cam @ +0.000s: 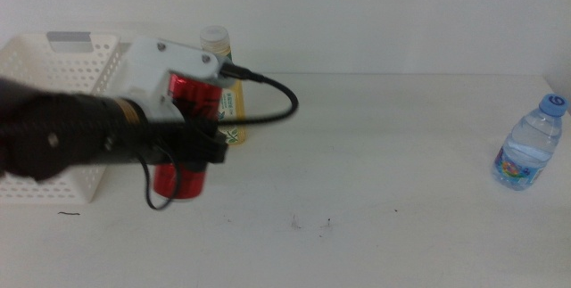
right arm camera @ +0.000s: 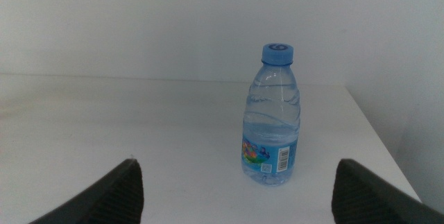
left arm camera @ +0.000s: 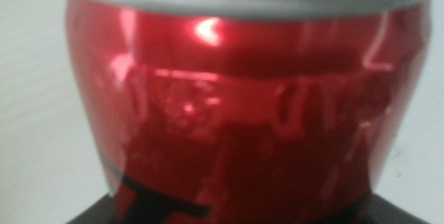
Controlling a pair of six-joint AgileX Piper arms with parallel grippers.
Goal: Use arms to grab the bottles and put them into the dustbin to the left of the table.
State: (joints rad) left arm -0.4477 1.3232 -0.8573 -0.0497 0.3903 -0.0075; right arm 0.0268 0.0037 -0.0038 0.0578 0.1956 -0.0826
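Observation:
My left gripper (cam: 191, 142) reaches in from the left and is shut on the slim red can (cam: 181, 179), gripping it at mid-height. In the left wrist view the can (left arm camera: 236, 113) fills most of the picture. The can is off the table. Just behind the can stands the yellow tea bottle (cam: 217, 43), partly hidden by the arm. The clear water bottle (cam: 530, 144) is upright at the far right. My right gripper (right arm camera: 239, 196) is open some way short of the water bottle (right arm camera: 272, 127) and does not show in the middle view.
The white perforated dustbin (cam: 53, 65) sits at the left behind my left arm, close to the can. A black cable (cam: 277, 101) loops out from the left wrist over the table. The table's right edge (right arm camera: 378, 141) runs close by the water bottle.

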